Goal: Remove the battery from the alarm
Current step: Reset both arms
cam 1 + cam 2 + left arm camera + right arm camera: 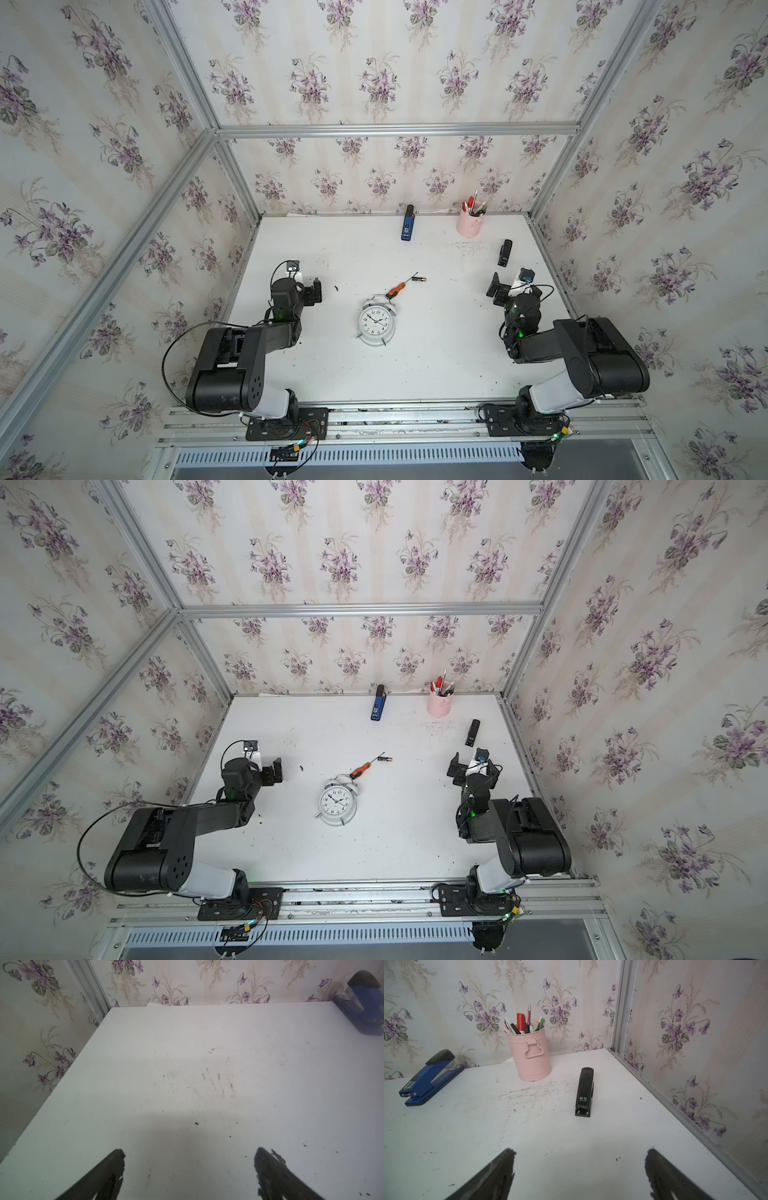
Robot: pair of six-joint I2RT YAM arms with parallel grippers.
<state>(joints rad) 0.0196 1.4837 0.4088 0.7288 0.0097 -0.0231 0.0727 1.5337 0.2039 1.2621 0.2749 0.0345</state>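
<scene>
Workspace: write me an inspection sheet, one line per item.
Surface: white tabletop, scuffed, dark specks.
Job's things: round white twin-bell alarm clock mid-table, dial visible; small black battery lies outside it, beyond.
Clutter: orange-handled screwdriver between them; blue stapler, pink pen tin, black stapler at back.
Grippers: left gripper and right gripper both open, empty.
Cables: black cable loops off left arm.
Surroundings: floral-papered walls, aluminium frame.

Left arm [226, 374] and right arm [602, 361] are chunky black housings with white shells [272, 401] near the base plates [286, 424], black cables [163, 365] looping off them, and tiny green LEDs [519, 333] glowing at the joints.
</scene>
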